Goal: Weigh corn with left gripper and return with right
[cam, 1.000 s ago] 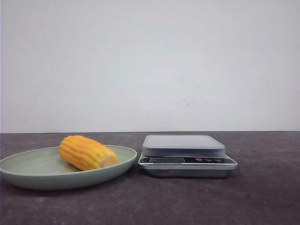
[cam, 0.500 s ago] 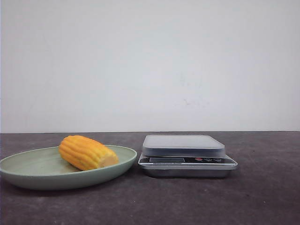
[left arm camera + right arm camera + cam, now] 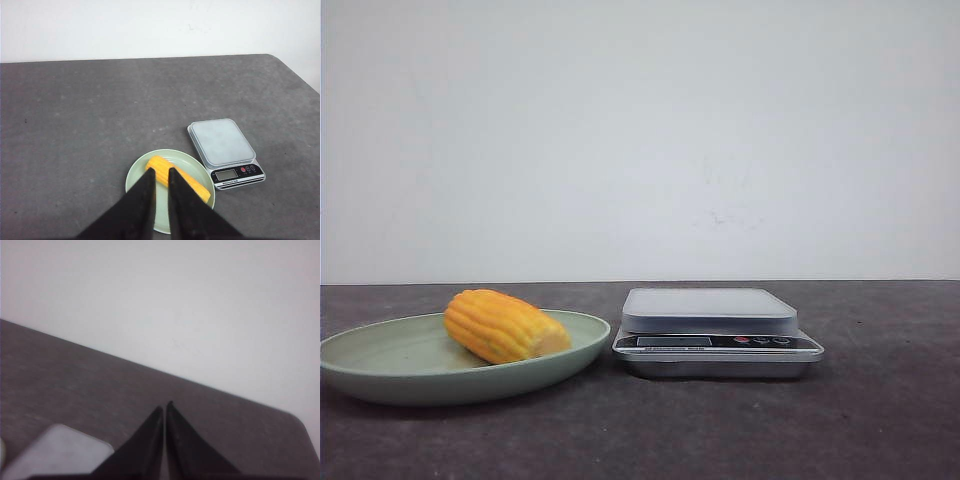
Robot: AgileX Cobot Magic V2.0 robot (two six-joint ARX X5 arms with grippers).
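Observation:
The corn (image 3: pixel 505 326), a stubby yellow-orange cob, lies on a pale green plate (image 3: pixel 380 352) at the left of the table. A silver kitchen scale (image 3: pixel 710 310) stands just right of the plate with nothing on its platform. In the left wrist view, my left gripper (image 3: pixel 161 170) hangs well above the plate (image 3: pixel 200 167) with its black fingers a narrow gap apart and nothing between them. The corn (image 3: pixel 192 184) shows below them and the scale (image 3: pixel 221 141) beside it. My right gripper (image 3: pixel 165 406) is shut and empty above the table near the scale's corner (image 3: pixel 55 450). Neither gripper shows in the front view.
The dark grey table (image 3: pixel 880 420) runs back to a white wall. Its right edge and rounded far corner (image 3: pixel 272 57) show in the left wrist view.

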